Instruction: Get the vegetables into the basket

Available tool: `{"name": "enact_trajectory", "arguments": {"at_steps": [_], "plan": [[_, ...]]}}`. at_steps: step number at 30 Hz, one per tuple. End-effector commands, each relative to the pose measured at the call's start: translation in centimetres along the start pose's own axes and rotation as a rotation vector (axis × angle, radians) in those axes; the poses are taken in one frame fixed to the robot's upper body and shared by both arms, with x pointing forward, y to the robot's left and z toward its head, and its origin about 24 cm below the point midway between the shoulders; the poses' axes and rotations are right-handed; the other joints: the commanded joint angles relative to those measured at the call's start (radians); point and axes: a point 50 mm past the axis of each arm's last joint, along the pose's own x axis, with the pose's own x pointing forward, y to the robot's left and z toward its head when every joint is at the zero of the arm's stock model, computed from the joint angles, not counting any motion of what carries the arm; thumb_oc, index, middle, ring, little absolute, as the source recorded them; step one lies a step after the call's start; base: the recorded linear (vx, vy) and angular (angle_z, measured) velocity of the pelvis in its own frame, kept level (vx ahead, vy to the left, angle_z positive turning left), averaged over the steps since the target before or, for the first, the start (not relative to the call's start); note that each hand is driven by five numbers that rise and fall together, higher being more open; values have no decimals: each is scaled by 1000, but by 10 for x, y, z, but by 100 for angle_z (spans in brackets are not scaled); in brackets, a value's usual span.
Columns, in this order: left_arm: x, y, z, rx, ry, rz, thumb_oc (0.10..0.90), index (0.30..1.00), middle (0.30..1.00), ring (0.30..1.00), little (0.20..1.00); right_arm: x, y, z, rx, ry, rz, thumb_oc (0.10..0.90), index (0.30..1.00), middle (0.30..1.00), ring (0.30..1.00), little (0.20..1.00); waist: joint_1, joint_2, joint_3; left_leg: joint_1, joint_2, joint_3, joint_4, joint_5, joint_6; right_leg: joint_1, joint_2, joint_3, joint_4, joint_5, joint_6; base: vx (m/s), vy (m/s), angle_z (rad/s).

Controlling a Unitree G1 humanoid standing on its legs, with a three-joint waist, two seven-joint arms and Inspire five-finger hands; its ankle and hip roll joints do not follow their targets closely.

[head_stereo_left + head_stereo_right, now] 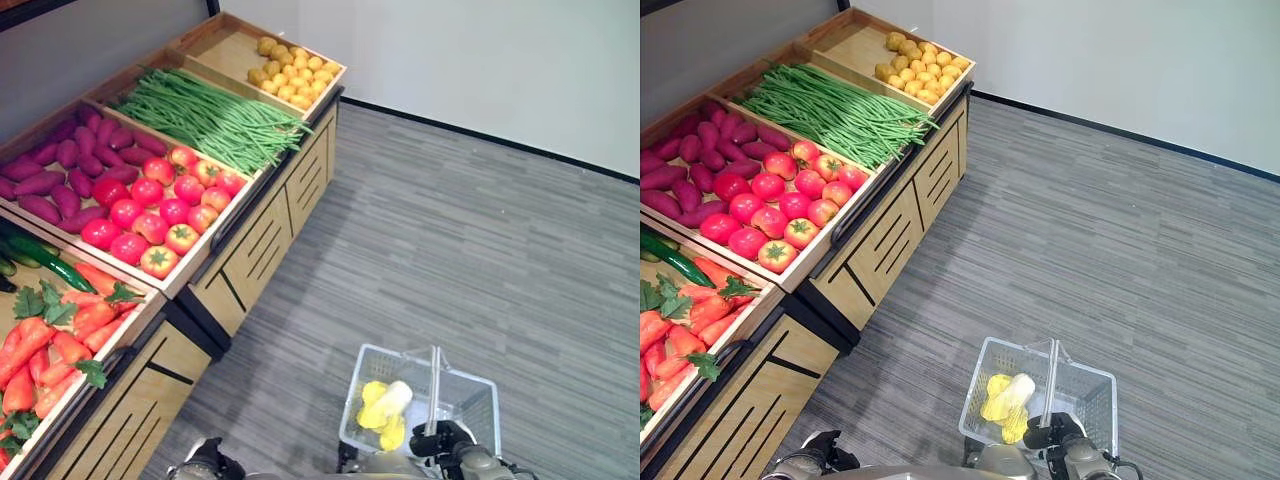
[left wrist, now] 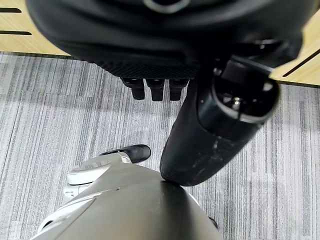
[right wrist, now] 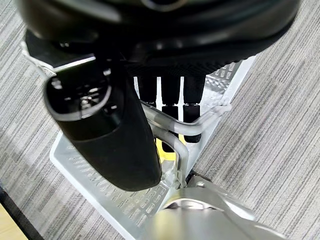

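Your right hand has its fingers curled round the handle of the pale plastic basket, which hangs low at your right side over the grey floor. In the right wrist view the fingers hook over the bar and the thumb lies alongside it, so the carry looks secure.

Inside the basket you already have a small heap of yellow vegetables; they look like Chinese cabbage, with a white stalk end, though you cannot be sure from here. That is the part of the job that appears done.

Your left hand hangs free over the floor close to the stand, fingers spread open and holding nothing.

What is left is most of the produce. The wooden display stand at your left is full: carrots in the nearest bin, a cucumber just behind them, then tomatoes with purple sweet potatoes beside them, green beans in the next bin, and small yellow potatoes in the far one.

The basket is well apart from every bin, and the empty hand is not over any of them. Judged from this, you are early in the task: one kind is collected, several are untouched, and you would need to bring the free hand up to a bin to go on.
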Motion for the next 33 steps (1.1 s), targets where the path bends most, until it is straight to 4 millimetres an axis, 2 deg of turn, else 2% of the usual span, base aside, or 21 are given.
{"name": "enact_trajectory", "arguments": {"at_steps": [1,5,8,10,11,15,26,30,31,32,33], "plan": [[-1,-14,8,-6,-20,-40,900,1000,1000,1000,1000,-4,7,-23,-65,60,31,400,300,300,300,300,0,-25,-31,43,-73,29,-41,-3,67,-85,-92,74,92,-4,117,3,30,6],[-1,-18,19,23,-59,-53,900,1000,1000,1000,1000,-5,2,-28,-45,70,12,400,300,300,300,300,-13,-15,-23,9,-54,111,-86,16,53,-70,-130,4,88,-11,129,-37,56,57],[-1,-19,20,33,-61,-56,900,1000,1000,1000,1000,-5,2,-29,-40,75,9,400,300,300,300,300,-23,-13,-24,2,-55,182,-86,15,51,-55,-142,-17,79,-7,135,-9,48,42],[-1,-22,23,45,-75,-66,900,1000,1000,1000,1000,-6,1,-34,-30,91,4,400,300,300,300,300,-34,-14,-22,-10,-61,280,-86,15,54,-38,-166,-40,73,0,146,-32,90,7],[-1,-22,23,48,-74,-67,900,1000,1000,1000,1000,-6,0,-35,-34,97,1,400,300,300,300,300,-36,-15,-24,-9,-63,306,-86,7,59,-36,-172,-43,78,0,149,-24,72,7],[-1,-24,23,50,-75,-74,900,1000,1000,1000,1000,-6,0,-35,-47,102,0,400,300,300,300,300,-34,-21,-22,-11,-76,342,-79,5,68,-28,-185,-50,73,9,155,-17,59,5],[-1,-15,17,34,-63,-53,900,1000,1000,1000,1000,-3,2,-24,-79,81,17,400,300,300,300,300,11,-55,-11,-32,-159,333,-26,-69,127,-51,-232,15,75,70,196,-23,127,2],[0,-6,14,18,-57,-31,900,1000,1000,1000,1000,-2,5,-19,-87,68,26,400,300,300,300,300,36,-83,2,-43,-210,318,4,-103,164,-72,-272,50,83,119,225,-27,253,-7],[0,-5,13,13,-55,-28,900,1000,1000,1000,1000,-2,5,-17,-82,60,25,400,300,300,300,300,44,-89,6,-43,-218,314,13,-113,176,-81,-281,63,116,113,227,-3,256,2],[0,-5,14,12,-56,-28,900,1000,1000,1000,1000,-2,6,-16,-81,57,27,400,300,300,300,300,47,-90,10,-40,-221,310,16,-115,182,-89,-285,77,147,110,229,86,268,7],[1,1,21,25,-79,-16,900,1000,1000,1000,1000,-1,6,-11,-56,40,27,400,300,300,300,300,23,-96,26,-23,-231,251,15,-120,189,-150,-266,198,177,171,229,113,169,26]]}}
